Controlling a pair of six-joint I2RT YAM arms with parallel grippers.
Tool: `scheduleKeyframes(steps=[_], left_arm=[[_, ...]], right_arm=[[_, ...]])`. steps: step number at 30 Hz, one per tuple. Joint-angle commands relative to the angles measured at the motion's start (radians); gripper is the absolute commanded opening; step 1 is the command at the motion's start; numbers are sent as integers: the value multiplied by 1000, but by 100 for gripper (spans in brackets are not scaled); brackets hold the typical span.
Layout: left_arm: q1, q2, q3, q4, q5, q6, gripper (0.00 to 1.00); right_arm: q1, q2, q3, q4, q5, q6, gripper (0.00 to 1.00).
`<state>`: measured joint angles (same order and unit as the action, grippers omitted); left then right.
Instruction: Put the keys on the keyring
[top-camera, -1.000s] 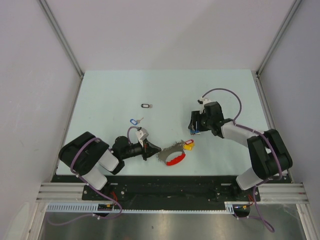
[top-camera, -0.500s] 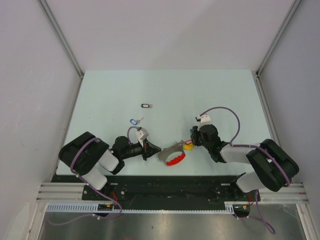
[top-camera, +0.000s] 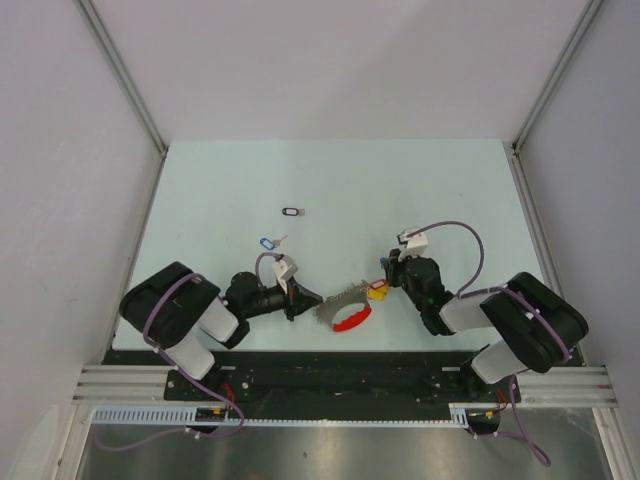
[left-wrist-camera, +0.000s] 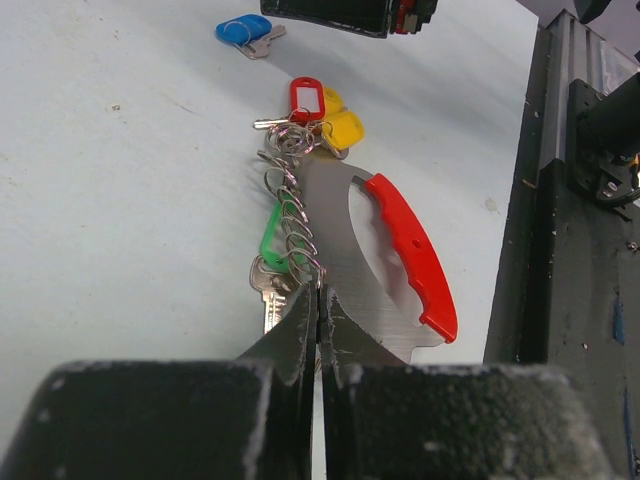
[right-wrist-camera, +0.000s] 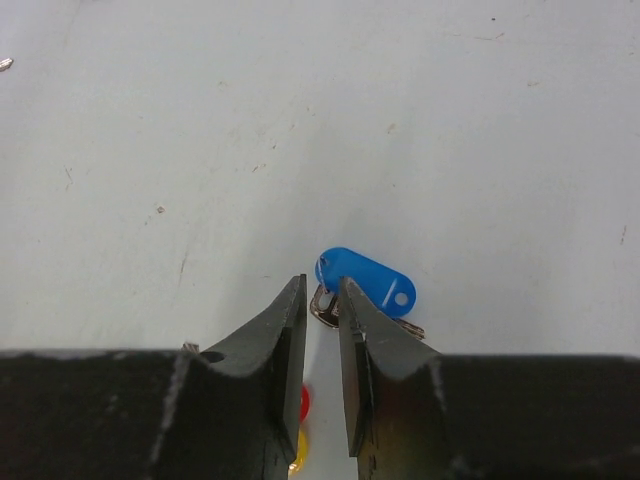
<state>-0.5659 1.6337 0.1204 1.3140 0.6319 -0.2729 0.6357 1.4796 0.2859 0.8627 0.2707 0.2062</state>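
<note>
- The left gripper (left-wrist-camera: 318, 300) lies low on the table (top-camera: 220, 190) with its jaws pressed together on the near end of the keyring (left-wrist-camera: 300, 215); the tips pinch it where the coil of small rings meets the flat silver piece.
- From that grip the keyring stretches away across the table; its red band (left-wrist-camera: 410, 245) curves along one side, a green tag (left-wrist-camera: 275, 232) lies near the jaws, and a red tag (left-wrist-camera: 306, 99) and a yellow tag (left-wrist-camera: 343, 128) sit at the far end.
- The right gripper (right-wrist-camera: 322, 286) is down at that far end, with a blue-tagged key (right-wrist-camera: 365, 283) at its tips; the jaws stand narrowly apart, with the key's small metal loop between them; I cannot tell whether they grip the loop or only bracket it.
- The left wrist view shows this key lying near the red and yellow tags but apart from them, so it is not on the ring.
- A second blue-tagged key (top-camera: 268, 242) lies on the table just beyond the left gripper; a black-tagged key (top-camera: 292, 211) lies farther out, well apart from both arms.
- I judge the task to be at an early stage; the keyring is pinned for threading and one key has reached it, but none of the three loose keys is on it.
- Left to do: work the first key's loop onto the ring, then fetch and thread the other two.
</note>
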Motion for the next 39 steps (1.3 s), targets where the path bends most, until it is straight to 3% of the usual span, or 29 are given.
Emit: scheduleKeyframes(steps=[1, 16, 39], left_arm=[[8, 6, 22, 412, 11, -15, 0], [8, 3, 21, 412, 11, -15, 0], [8, 0, 21, 412, 14, -19, 0]], right_arm=[[7, 48, -4, 145, 25, -28, 22], [4, 185, 24, 213, -7, -41, 17], [2, 217, 50, 228, -13, -83, 16]])
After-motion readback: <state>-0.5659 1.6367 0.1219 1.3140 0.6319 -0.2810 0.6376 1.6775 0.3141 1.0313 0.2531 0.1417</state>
